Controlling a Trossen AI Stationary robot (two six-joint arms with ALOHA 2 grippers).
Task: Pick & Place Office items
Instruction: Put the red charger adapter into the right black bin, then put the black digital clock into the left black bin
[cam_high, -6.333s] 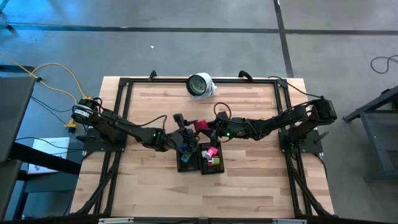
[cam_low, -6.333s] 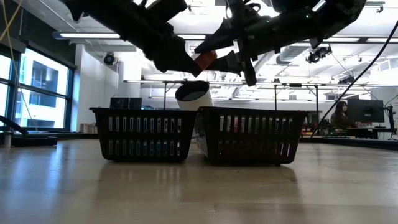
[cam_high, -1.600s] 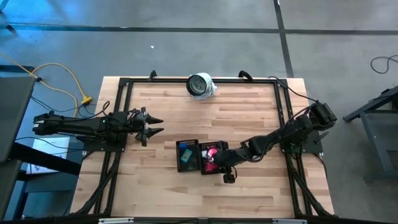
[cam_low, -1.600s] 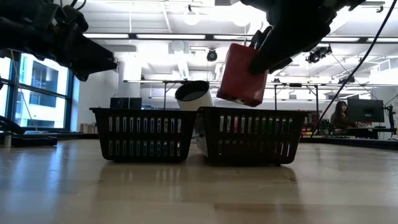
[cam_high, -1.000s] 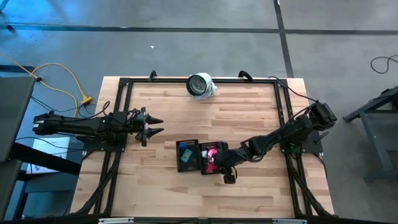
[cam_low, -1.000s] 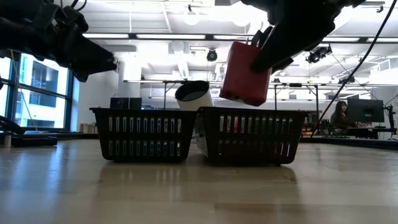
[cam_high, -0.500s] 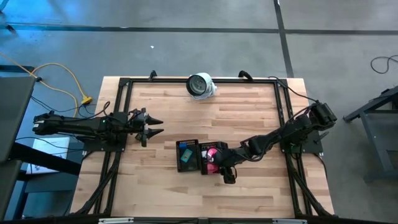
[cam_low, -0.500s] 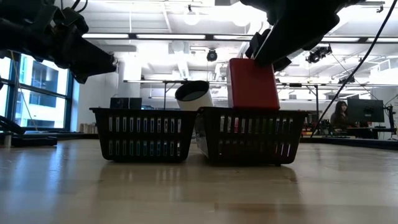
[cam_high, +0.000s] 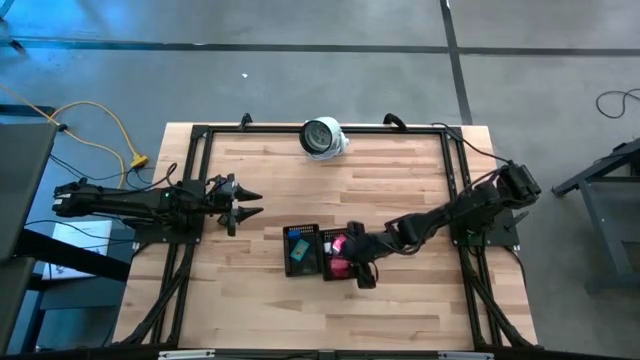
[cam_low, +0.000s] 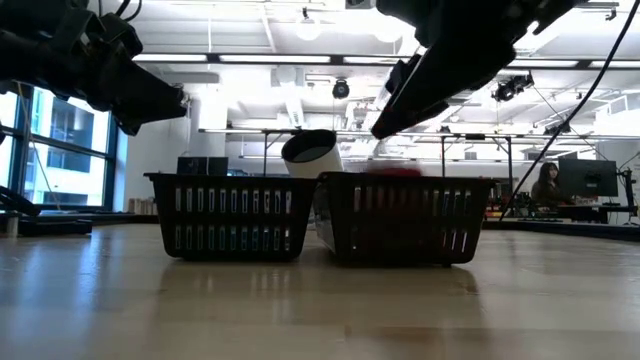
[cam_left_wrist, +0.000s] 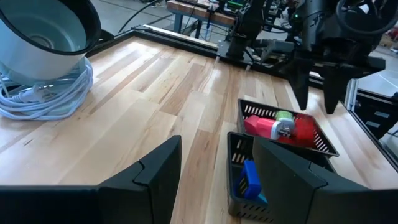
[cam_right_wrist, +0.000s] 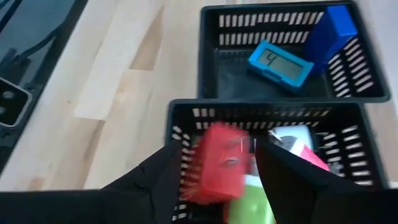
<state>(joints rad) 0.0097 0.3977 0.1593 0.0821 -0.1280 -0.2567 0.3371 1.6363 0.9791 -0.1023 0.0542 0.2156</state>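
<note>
Two black mesh trays stand side by side mid-table, the left tray (cam_high: 300, 250) and the right tray (cam_right_wrist: 267, 107). My right gripper (cam_right_wrist: 219, 142) hangs open just above the right tray, nothing between its fingers. Below it a red piece (cam_right_wrist: 217, 162) lies blurred inside that tray, beside pink (cam_left_wrist: 261, 127), green (cam_left_wrist: 283, 118) and white (cam_right_wrist: 292, 134) pieces. The left tray holds a blue display piece (cam_right_wrist: 280, 62) and a blue block (cam_right_wrist: 333, 31). My left gripper (cam_high: 250, 203) waits open over the table's left side, its fingers level.
A large round white-and-grey object (cam_high: 322, 137) with a coiled cable sits at the table's far edge. A black frame rail (cam_high: 195, 170) runs around the table. Bare wood lies left and near of the trays. A person (cam_low: 548, 185) sits far off in the room.
My right gripper has opened and let go of the red piece. The piece hung tilted above the right tray, then stood upright on it, and now has dropped into the tray.
</note>
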